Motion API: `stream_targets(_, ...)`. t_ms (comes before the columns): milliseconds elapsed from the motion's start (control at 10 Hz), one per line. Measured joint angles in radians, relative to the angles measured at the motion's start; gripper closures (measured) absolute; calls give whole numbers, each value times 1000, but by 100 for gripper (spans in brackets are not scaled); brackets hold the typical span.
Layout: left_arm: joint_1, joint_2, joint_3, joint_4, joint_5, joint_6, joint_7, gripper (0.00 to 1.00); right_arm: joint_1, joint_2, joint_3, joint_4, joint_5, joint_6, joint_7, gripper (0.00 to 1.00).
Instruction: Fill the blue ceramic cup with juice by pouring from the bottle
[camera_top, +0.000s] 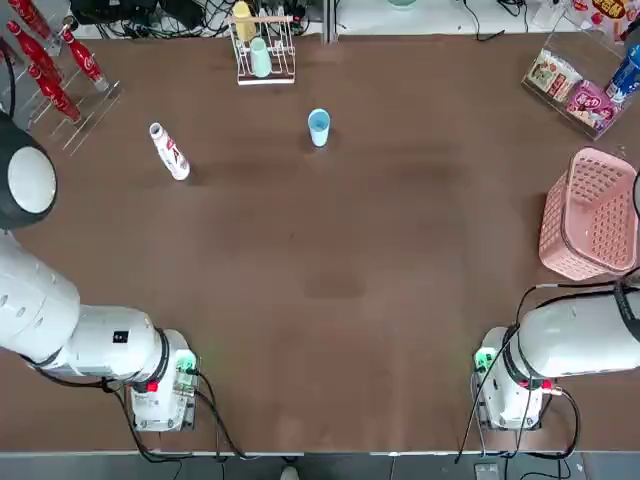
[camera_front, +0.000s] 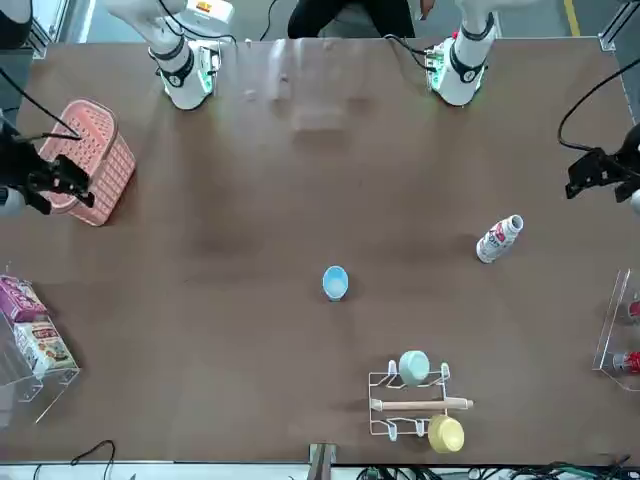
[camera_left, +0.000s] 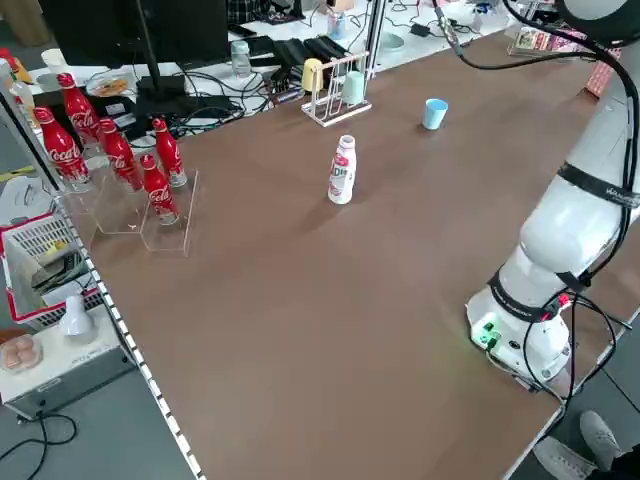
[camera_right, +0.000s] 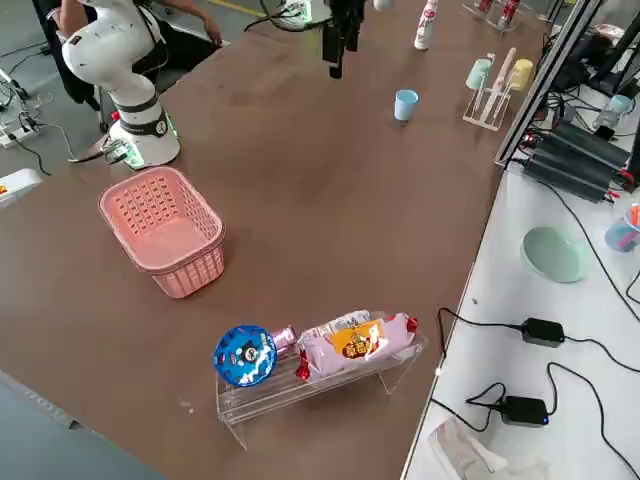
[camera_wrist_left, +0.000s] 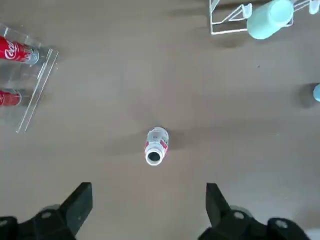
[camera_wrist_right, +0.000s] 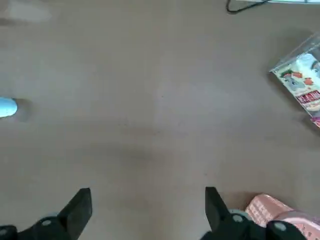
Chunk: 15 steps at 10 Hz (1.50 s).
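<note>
The small white plastic bottle with a red-and-blue label (camera_top: 169, 152) stands upright on the brown table (camera_top: 330, 300), well apart from the small light-blue cylindrical ceramic cup (camera_top: 319, 127), which stands upright and open-mouthed toward the table's middle. The bottle's top looks like an open neck in the left wrist view (camera_wrist_left: 154, 146), though whether a cap sits on it is hard to make out.

The left gripper (camera_wrist_left: 147, 210) hovers high above the bottle, touching nothing, its two dark fingers spread wide with the bottle seen between and beyond them. The right gripper (camera_wrist_right: 147, 210) hangs over bare table, far from the bottle on the cup's other side, fingers likewise spread wide and empty; the cup shows only as a sliver at the edge of its wrist view (camera_wrist_right: 7, 107). In the top view both grippers are cut off.

Beyond the bottle, toward the far edge, a white wire rack (camera_top: 262, 55) holds a pale mint-green cup (camera_top: 260, 58) and a yellow cup (camera_top: 243, 20). On the side of the bottle away from the blue cup, red cola bottles (camera_top: 55, 60) stand in a clear acrylic stand. Far from the bottle, past the right gripper, sit a pink perforated plastic basket (camera_top: 590, 215) and a clear tray of snack packets (camera_top: 575, 92).
</note>
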Motion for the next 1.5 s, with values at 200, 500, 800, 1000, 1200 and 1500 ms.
stream_targets(200,22,-1,6,2,0,0,95,0,3,22,1,-1,22,32,-58,0)
stream_targets(500,82,-1,7,2,-52,0,220,0,5,30,3,-1,28,37,-77,0)
stream_targets(800,246,2,11,-3,-218,-10,452,0,7,40,5,-4,64,36,-256,0)
stream_targets(1000,310,20,12,-8,-293,-11,660,0,11,81,7,-9,174,78,-440,0)
stream_targets(1200,384,51,12,-17,-374,-15,881,0,41,154,9,-33,272,215,-663,0)
stream_targets(1500,497,120,13,-64,-498,-31,1196,0,134,284,11,-60,435,440,-1000,0)
